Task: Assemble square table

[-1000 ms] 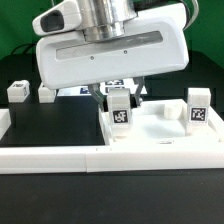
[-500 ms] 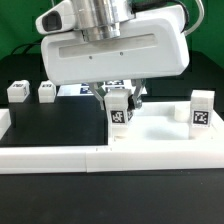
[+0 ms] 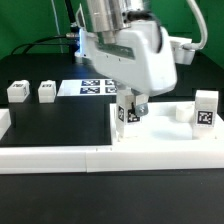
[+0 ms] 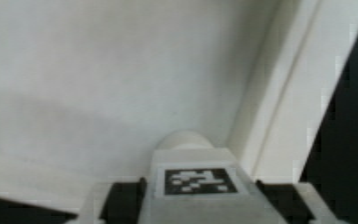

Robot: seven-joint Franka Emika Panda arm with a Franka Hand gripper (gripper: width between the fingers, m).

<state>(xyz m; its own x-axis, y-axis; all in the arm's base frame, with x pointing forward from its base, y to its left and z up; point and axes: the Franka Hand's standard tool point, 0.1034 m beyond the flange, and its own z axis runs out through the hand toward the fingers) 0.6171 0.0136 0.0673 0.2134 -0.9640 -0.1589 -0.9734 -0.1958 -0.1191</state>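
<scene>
Though the arm [image 3: 125, 50] covers part of the marker board [image 3: 92, 87], the gripper [image 3: 129, 108] shows clamped on a leg [image 3: 126, 116] over the slab [image 3: 165, 135].
The slab runs out of frame at 3 o'clock, and whether the held leg's foot touches it cannot be told. That leg hangs upright near the slab's 8 o'clock corner, directly under the wrist. In the wrist view the fingers [image 4: 131, 205] stand partly parted, pressing either side of its tagged top, the rim [image 4: 286, 90] just beside. A second leg [image 3: 206, 110] stands at the slab's 4 o'clock; a third leg [image 3: 45, 92] and fourth leg [image 3: 17, 91] sit well apart at the gripper's 9 o'clock.
</scene>
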